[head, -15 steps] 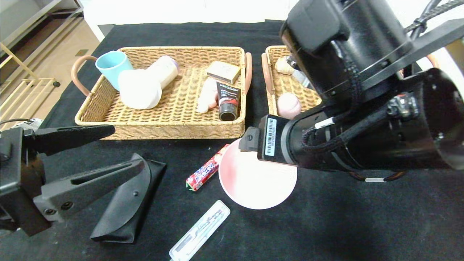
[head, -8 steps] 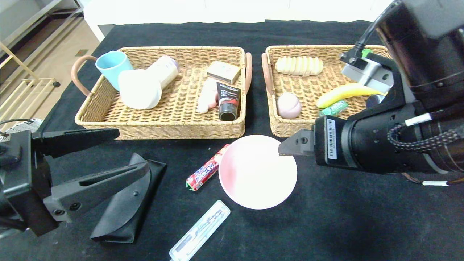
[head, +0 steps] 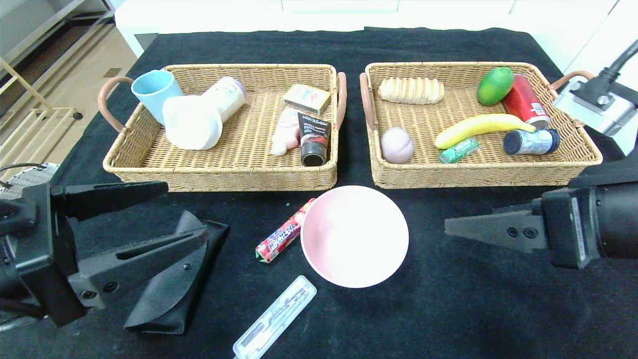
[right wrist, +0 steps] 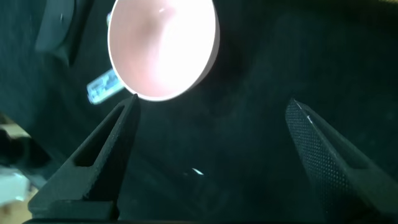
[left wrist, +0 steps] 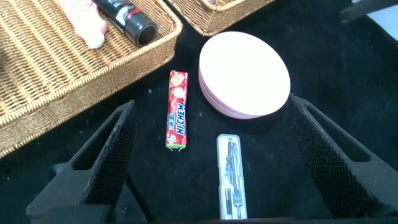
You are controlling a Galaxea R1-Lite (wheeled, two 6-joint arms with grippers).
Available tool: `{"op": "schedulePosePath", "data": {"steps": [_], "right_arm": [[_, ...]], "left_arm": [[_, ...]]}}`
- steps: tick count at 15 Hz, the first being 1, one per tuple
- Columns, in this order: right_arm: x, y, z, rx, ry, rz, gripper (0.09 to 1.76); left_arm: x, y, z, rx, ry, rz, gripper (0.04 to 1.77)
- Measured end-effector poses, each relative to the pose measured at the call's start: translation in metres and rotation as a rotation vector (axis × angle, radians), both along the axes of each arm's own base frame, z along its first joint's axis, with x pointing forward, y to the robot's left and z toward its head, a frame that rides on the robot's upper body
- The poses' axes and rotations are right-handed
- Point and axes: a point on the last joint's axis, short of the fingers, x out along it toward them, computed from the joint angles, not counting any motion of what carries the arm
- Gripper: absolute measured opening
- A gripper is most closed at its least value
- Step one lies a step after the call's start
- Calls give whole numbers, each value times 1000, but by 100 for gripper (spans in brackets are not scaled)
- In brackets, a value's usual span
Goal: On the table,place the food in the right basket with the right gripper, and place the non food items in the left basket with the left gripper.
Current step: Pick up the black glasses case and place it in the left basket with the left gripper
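Note:
The pink bowl (head: 355, 235) stands on the black table (head: 473, 309) in front of both baskets. The red candy pack (head: 284, 238) lies just left of it, the clear cutlery box (head: 275, 319) nearer the front, and the black glasses case (head: 174, 284) at front left. The peach ball (head: 397, 144) and bread loaf (head: 410, 90) lie in the right basket (head: 478, 174). My left gripper (head: 187, 211) is open and empty over the glasses case; its wrist view shows the candy (left wrist: 176, 109) and box (left wrist: 230, 177). My right gripper (right wrist: 211, 104) is open and empty, right of the bowl (right wrist: 163, 46).
The left basket (head: 224, 172) holds a light blue cup (head: 152, 89), a white bottle, a small box and a black tube. The right basket also holds a banana (head: 478, 127), a green mango (head: 495, 85), a red can and a small jar.
My right arm has drawn back from over the right basket to the right and front, uncovering the basket's contents. My left gripper has barely moved.

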Motion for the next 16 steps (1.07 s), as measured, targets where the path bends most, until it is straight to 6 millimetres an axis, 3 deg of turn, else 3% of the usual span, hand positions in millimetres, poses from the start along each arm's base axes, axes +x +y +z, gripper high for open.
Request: {"op": "schedulePosePath", "data": {"steps": [4, 8, 16], "right_arm": [[-4, -15, -16, -21, -223, 116, 170], [-6, -32, -35, -75, -334, 218, 170], [-8, -57, -61, -47, -517, 164, 170]], "left_arm": [[1, -1, -3, 13, 7, -5, 172], [1, -1, -4, 15, 13, -6, 172], [5, -5, -8, 23, 38, -17, 172]]}}
